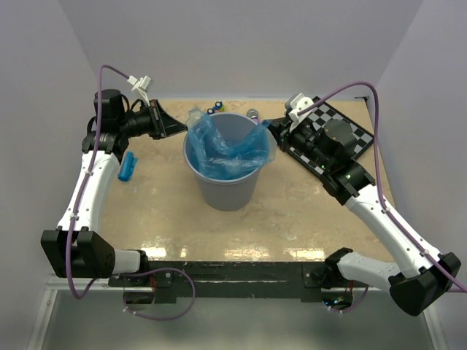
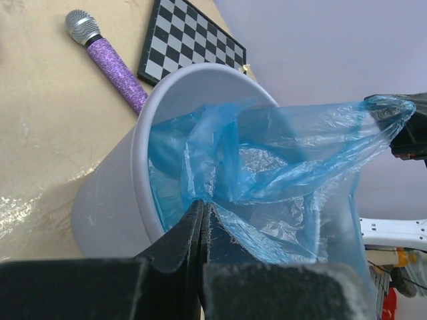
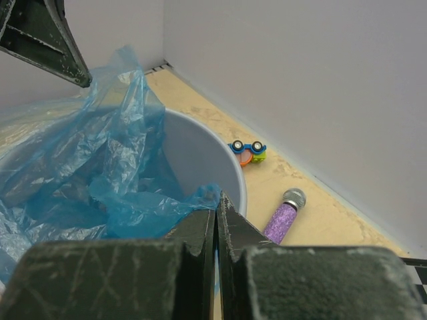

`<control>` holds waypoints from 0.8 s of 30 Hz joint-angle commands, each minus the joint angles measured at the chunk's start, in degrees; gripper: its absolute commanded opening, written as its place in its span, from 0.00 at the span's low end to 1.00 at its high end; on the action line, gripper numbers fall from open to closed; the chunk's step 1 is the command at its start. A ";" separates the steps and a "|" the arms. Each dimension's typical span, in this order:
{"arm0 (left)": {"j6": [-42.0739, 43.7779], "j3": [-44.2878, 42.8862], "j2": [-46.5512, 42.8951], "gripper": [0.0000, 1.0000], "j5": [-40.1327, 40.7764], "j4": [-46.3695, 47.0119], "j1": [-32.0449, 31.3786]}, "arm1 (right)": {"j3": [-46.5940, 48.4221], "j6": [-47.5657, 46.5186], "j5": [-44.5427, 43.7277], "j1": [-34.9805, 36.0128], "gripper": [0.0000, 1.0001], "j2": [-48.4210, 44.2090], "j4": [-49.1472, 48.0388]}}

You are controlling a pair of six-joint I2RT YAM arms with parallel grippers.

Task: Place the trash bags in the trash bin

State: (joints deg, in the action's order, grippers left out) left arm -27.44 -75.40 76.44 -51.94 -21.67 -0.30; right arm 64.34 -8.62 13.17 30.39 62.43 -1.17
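Note:
The grey trash bin [image 1: 228, 191] stands mid-table with a wide sheet of blue trash bag [image 1: 226, 149] spread across its mouth and sagging inside. My left gripper [image 1: 182, 132] is at the bin's left rim. In the left wrist view it [image 2: 202, 203] is shut, with the bag's film [image 2: 267, 167] pinched at its tips. At the right rim, my right gripper [image 1: 268, 126] is also shut, and a fold of the bag [image 3: 147, 207] is caught at its tips [image 3: 217, 199]. A second trash bag, a short blue roll [image 1: 128, 165], lies on the table left of the bin.
A purple glittery microphone [image 3: 283, 217] lies behind the bin near the back wall. A small toy car [image 3: 248, 151] sits beside it. A checkerboard [image 2: 190, 43] lies at the back right, partly under my right arm. White walls close in the back and sides.

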 commanded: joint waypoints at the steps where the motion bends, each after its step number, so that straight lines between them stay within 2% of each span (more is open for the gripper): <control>1: 0.80 0.25 -2.35 0.00 -4.48 1.81 1.77 | 0.44 -0.08 -0.60 -0.25 0.00 -1.35 -1.65; 4: 2.04 -0.28 -4.37 0.00 -7.46 0.84 4.24 | 0.44 -0.17 -2.09 -0.60 0.00 -1.88 -0.68; 7: 3.18 -1.24 -5.43 0.00 -18.68 -1.79 8.46 | 0.61 0.45 -3.50 -1.47 0.00 -2.75 0.46; 11: 10.80 -1.95 -5.17 0.00 -28.38 -15.46 12.07 | 0.79 0.62 -2.63 -1.74 0.00 -3.72 3.01; 15: 30.73 -2.48 -5.34 0.00 -25.50 -36.38 12.69 | 0.35 0.54 -1.04 -1.83 0.00 -4.34 5.03; 18: 43.06 -2.04 -6.22 0.00 -22.42 -46.24 12.69 | -0.61 0.01 -0.34 -1.83 0.00 -5.30 7.40; 22: 52.02 -0.37 -7.27 0.00 -18.20 -50.47 12.69 | -2.46 -0.60 2.29 -1.83 0.00 -7.50 10.39; 24: 50.57 2.17 -8.24 0.00 -17.75 -48.31 12.95 | -3.60 -1.22 3.26 -1.83 0.00 -8.73 11.62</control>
State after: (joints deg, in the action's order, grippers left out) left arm 13.26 -75.66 70.87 -71.35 -64.51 11.99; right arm 62.17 -8.78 13.21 28.75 56.49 7.11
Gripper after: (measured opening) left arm 0.012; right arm 0.006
